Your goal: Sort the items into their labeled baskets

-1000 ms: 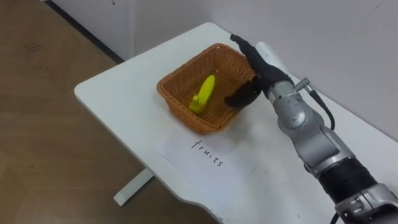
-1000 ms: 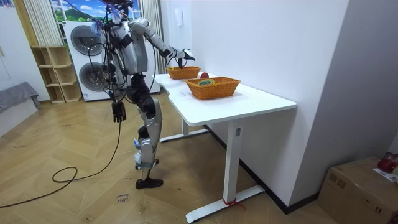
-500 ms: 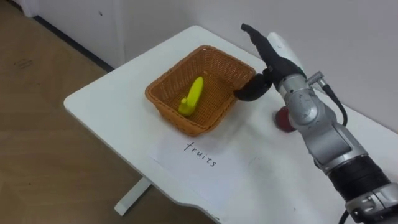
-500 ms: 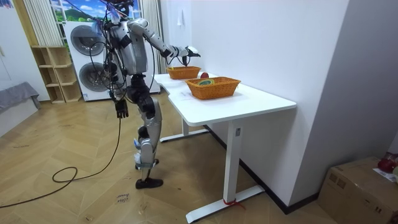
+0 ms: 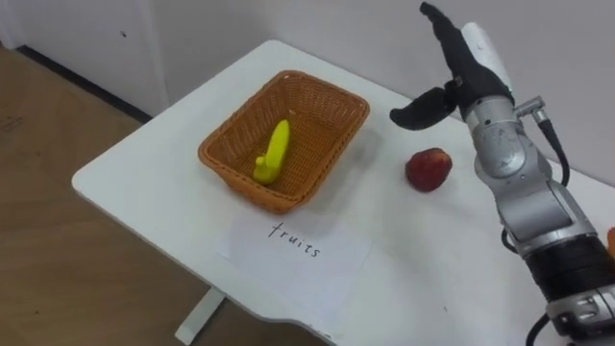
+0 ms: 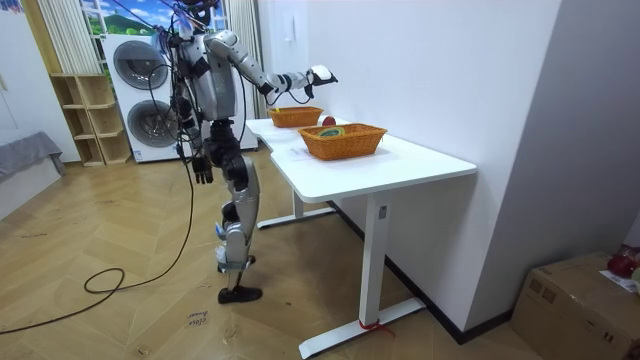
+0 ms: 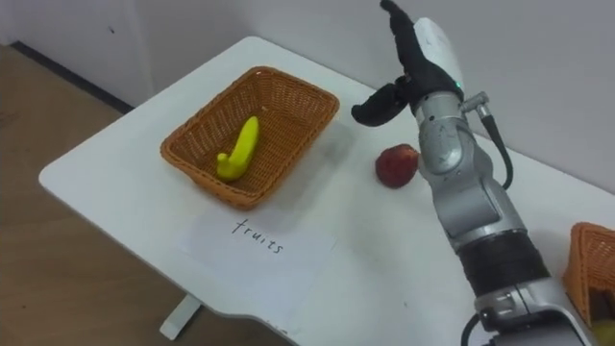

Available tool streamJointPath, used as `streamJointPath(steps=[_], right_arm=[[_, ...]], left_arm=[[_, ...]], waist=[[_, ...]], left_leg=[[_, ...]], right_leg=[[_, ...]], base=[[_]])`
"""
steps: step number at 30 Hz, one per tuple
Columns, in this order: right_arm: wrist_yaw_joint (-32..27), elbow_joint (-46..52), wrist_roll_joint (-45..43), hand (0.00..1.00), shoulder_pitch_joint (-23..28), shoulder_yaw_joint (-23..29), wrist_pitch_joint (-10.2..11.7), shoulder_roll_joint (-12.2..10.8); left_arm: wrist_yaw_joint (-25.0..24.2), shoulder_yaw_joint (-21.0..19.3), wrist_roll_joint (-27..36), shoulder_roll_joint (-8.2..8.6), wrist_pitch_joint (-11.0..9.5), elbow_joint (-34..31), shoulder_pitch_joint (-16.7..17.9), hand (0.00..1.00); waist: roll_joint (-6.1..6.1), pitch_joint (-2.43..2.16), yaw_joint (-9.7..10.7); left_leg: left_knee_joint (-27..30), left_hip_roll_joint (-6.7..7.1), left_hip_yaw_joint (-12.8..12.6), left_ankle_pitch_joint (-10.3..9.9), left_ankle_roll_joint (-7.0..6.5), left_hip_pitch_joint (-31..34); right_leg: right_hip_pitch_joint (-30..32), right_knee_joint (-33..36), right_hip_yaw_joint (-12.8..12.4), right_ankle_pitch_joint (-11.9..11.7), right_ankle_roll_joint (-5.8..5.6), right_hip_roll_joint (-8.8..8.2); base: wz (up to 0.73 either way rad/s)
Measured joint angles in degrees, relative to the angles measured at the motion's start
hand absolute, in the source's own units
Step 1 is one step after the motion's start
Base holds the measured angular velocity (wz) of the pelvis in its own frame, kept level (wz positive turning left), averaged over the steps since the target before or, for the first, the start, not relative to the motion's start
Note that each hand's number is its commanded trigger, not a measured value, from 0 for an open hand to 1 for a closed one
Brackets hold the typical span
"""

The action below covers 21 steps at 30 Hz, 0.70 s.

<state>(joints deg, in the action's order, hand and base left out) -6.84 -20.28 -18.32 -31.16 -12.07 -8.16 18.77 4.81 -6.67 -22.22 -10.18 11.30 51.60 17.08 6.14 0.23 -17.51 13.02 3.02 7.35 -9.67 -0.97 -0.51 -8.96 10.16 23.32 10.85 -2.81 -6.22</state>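
Your right edge cuts off a second basket [image 7: 591, 259], contents unreadable. Right hand [image 5: 468, 67], upper right, is raised with fingers straight and thumb out, empty; a second ago it was at the fruit basket [image 5: 338, 135]. Banana [image 5: 273, 152] lies inside it. Apple [image 5: 428, 169] sits on the table [image 5: 144, 163], centre right. Left hand [image 6: 203, 168] hangs low.

Yellow banana [image 5: 273, 152], red apple [image 5: 428, 169], orange-brown basket [image 5: 317, 154]
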Motion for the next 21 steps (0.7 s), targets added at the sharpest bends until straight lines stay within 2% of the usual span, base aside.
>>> streamJointPath(steps=[2,7,10,15,21], right_arm=[[0.0,0.43,0.01,0.0,0.0,0.0,0.0,0.0],[-0.29,1.05,0.26,0.0,0.0,0.99,0.05,0.02],[-0.73,0.13,0.25,0.0,0.02,1.56,0.11,0.02],[-1.93,-1.67,1.18,0.0,0.58,2.21,0.6,0.77],[-1.94,-3.99,5.04,0.0,0.77,2.11,0.6,1.32]], left_arm=[[-0.05,-0.01,-0.02,0.07,0.01,0.02,0.01,0.0],[-0.45,0.04,-0.52,0.17,-0.02,0.29,-0.02,0.0],[-0.45,0.14,-0.49,0.19,-0.16,1.51,-0.58,0.0],[-0.43,0.14,-0.47,0.77,0.06,3.72,-1.2,0.0],[-0.45,0.17,-0.47,0.78,0.07,3.7,-1.45,0.0]], waist=[[-0.13,0.01,0.07],[-0.22,0.07,1.58],[-0.39,0.18,2.5],[-1.59,0.62,3.54],[-2.86,0.02,4.11]], left_leg=[[-0.42,-0.31,-0.73,0.0,0.0,-0.53],[-0.84,-0.37,-0.99,0.0,0.0,-1.18],[-0.82,-0.36,-1.18,0.01,-0.01,-1.41],[-0.78,-0.48,-1.78,0.0,-0.01,-1.74],[-0.98,-0.59,-2.33,0.0,-0.02,-2.01]], right_leg=[[0.01,0.39,-0.91,0.0,0.0,0.07],[-0.22,0.5,-1.64,0.0,0.0,0.1],[-0.3,0.48,-3.05,0.0,0.0,0.2],[-0.27,0.49,-3.58,-0.03,0.04,0.26],[-0.2,0.5,-4.18,-0.03,0.05,0.3]], base=[[-0.2],[-0.05],[-0.03],[-0.07],[-0.03]])
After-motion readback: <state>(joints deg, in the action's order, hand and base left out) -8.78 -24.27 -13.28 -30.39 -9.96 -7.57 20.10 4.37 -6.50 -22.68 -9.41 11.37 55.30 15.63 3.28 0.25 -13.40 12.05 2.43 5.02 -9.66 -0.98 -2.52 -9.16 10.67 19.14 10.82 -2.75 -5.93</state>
